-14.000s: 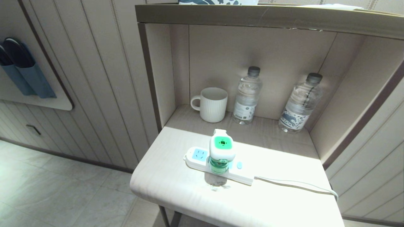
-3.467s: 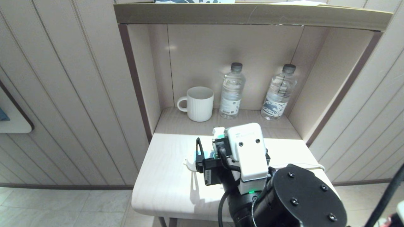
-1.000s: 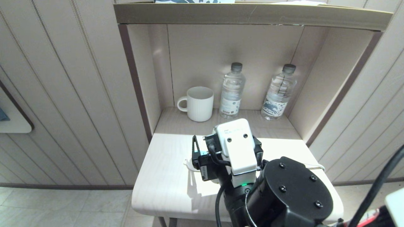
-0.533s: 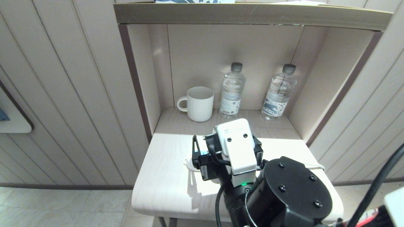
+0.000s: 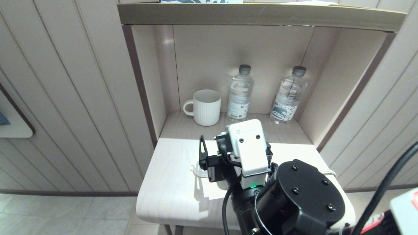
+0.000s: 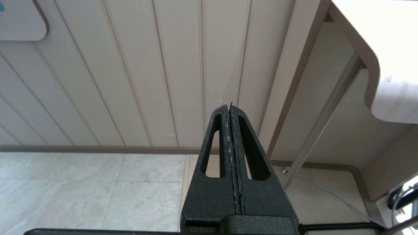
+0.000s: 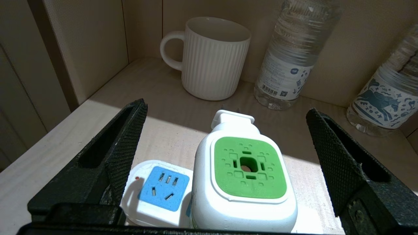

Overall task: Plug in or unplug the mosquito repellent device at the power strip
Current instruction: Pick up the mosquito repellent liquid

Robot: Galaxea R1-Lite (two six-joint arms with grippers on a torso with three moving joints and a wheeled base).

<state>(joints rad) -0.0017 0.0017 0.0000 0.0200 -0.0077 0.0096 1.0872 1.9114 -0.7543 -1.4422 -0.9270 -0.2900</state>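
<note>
The mosquito repellent device, white with a green top, stands upright on the power strip, beside a free blue socket. Its plug block points toward the mug, and two metal prongs show at that end. My right gripper is open, one finger on either side of the device and clear of it. In the head view my right wrist hides the device; only the strip's rounded end shows. My left gripper is shut, empty and parked low beside the table.
The strip lies on a small pale table set into a niche. At the back stand a white ribbed mug and two water bottles. Side walls and a shelf board enclose the niche. The cord trails right.
My right hand has risen and moved far across to the device, fingers now spread wide. The left arm has moved a little, at the same height.
</note>
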